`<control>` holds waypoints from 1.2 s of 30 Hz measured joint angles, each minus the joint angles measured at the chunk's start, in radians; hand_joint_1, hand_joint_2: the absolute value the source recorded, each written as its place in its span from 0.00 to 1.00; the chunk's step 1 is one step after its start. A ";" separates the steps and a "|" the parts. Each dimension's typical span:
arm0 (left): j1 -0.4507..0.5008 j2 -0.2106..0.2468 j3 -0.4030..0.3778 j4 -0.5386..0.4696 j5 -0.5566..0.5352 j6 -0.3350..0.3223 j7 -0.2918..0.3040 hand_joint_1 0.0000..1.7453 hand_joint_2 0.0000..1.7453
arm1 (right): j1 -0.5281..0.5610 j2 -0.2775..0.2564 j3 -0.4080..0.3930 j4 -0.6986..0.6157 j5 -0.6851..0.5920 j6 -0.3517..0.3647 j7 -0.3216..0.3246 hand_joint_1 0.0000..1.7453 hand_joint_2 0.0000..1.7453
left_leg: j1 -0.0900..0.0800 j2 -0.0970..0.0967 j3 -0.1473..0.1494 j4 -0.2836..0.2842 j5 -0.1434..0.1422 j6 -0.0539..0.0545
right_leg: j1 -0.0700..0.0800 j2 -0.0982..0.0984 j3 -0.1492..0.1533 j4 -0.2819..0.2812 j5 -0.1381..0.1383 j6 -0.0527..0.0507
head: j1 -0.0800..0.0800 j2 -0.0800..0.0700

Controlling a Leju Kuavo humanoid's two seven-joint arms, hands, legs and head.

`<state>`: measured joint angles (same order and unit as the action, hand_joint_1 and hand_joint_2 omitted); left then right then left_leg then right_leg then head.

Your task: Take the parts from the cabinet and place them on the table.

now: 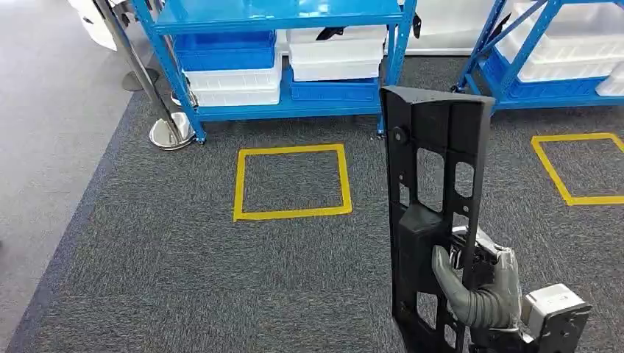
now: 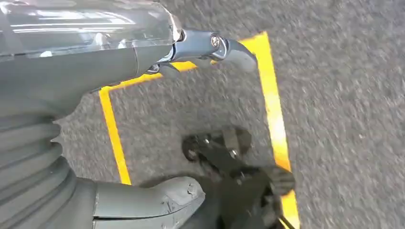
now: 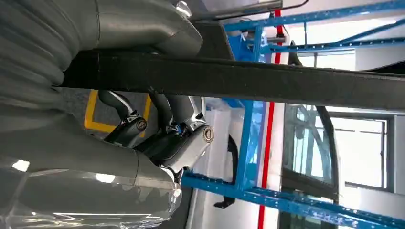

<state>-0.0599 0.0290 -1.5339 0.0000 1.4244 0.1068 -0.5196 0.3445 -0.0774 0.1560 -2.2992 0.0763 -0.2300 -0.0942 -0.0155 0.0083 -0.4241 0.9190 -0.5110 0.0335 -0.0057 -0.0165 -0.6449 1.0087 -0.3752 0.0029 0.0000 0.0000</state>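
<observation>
- Black plastic part (image 1: 434, 213), long and panel-like with cut-outs, stands upright in the right hand (image 1: 482, 283), low on the right of the head view.
- Right hand's fingers (image 3: 184, 138) are wrapped round the part's edge.
- Left hand (image 2: 143, 95) hangs over grey carpet (image 1: 184, 279) and yellow tape (image 2: 274, 114), fingers apart, holding nothing.
- Blue shelving (image 1: 287, 110) with blue and white bins (image 1: 335, 51) stands beyond a taped square (image 1: 291, 182).
</observation>
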 joint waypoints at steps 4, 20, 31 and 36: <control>0.000 -0.003 -0.002 0.000 0.000 0.001 0.000 0.00 1.00 | 0.005 0.000 0.001 0.000 0.005 0.000 0.004 1.00 1.00 | 0.006 0.007 -0.061 -0.004 0.059 0.007 | -0.011 0.012 -0.051 0.187 -0.221 0.015 | 0.002 0.000; 0.008 -0.005 -0.008 0.000 -0.003 0.005 0.001 0.00 1.00 | 0.005 0.000 0.006 0.000 0.018 0.000 0.010 1.00 1.00 | 0.027 0.000 -0.292 0.375 -0.108 -0.074 | -0.018 0.010 0.069 0.033 -0.123 -0.024 | -0.002 0.000; 0.009 -0.002 -0.008 0.000 0.002 0.020 0.007 0.00 1.00 | -0.001 -0.001 -0.030 -0.003 0.190 -0.066 0.034 1.00 1.00 | 0.003 0.015 -0.002 0.012 -0.006 0.005 | -0.005 0.020 0.004 0.029 -0.035 0.004 | -0.004 0.000; 0.014 -0.006 -0.007 0.000 0.007 0.021 0.015 0.00 1.00 | 0.006 0.000 -0.073 -0.005 0.173 -0.072 0.032 1.00 1.00 | 0.002 0.049 -0.047 0.024 0.018 0.011 | -0.010 0.019 -0.098 0.304 -0.209 0.022 | 0.001 0.000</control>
<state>-0.0456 0.0229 -1.5412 0.0004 1.4313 0.1274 -0.5051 0.3502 -0.0778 0.0835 -2.3045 0.2491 -0.3017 -0.0618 -0.0138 0.0575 -0.4715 0.9429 -0.4927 0.0448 -0.0153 0.0028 -0.7427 1.3128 -0.5846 0.0250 0.0011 0.0000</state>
